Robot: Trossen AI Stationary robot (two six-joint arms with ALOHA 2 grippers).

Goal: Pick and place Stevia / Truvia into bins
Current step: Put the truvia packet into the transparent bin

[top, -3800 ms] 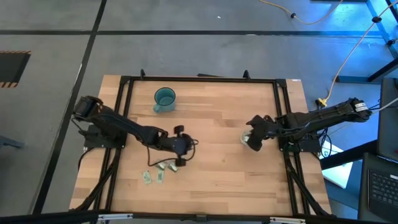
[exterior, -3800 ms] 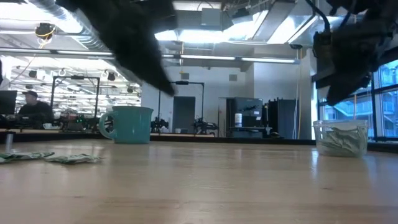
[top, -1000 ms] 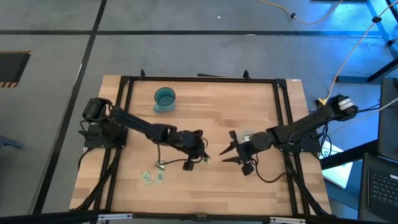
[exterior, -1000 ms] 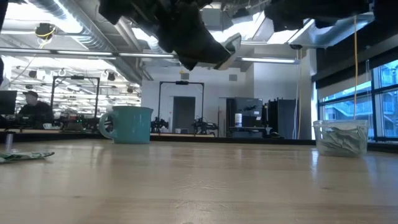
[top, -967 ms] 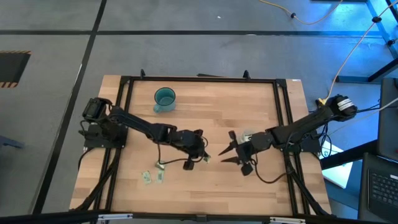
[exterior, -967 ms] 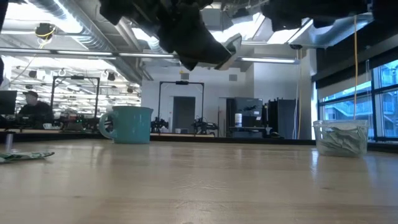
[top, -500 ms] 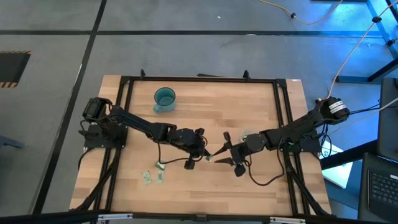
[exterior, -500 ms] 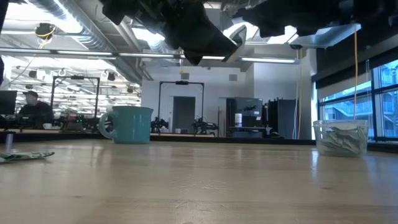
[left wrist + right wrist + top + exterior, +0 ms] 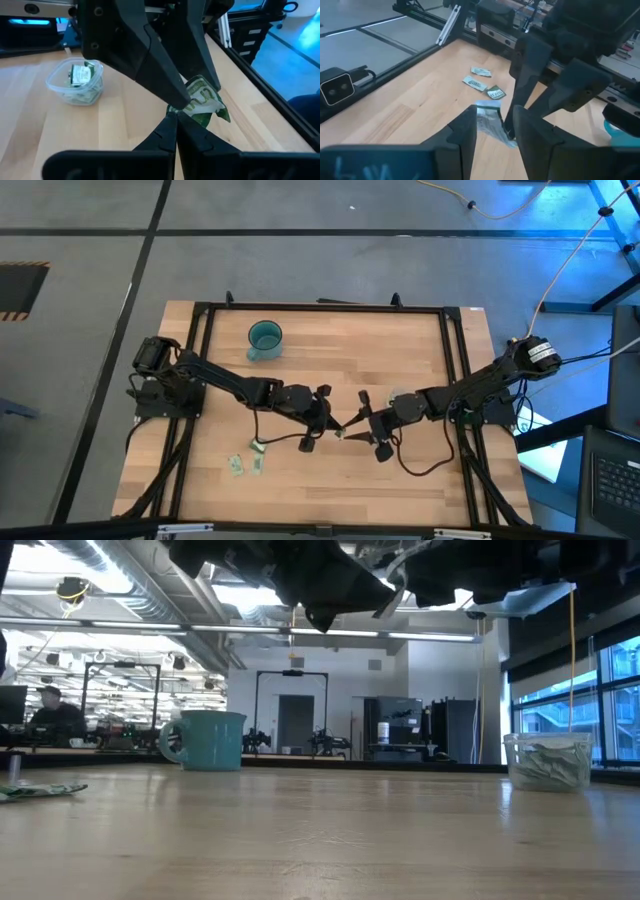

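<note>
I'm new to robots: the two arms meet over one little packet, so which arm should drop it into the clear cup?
Probably the right gripper: its open fingers bracket the sachet that the left gripper pinches, and the clear cup sits on its side.

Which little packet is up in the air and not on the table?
The green-and-white sachet pinched in the left gripper, mid-table, right at the right gripper. The other loose sachets lie flat on the wood.

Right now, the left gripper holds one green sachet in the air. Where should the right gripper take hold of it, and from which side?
Probably the free end. The left gripper is shut on one end of the sachet, and the rest sticks out, crumpled, toward the right gripper. Coming straight from the opposite side, with the open fingers either side of that flat end, seems best.
</note>
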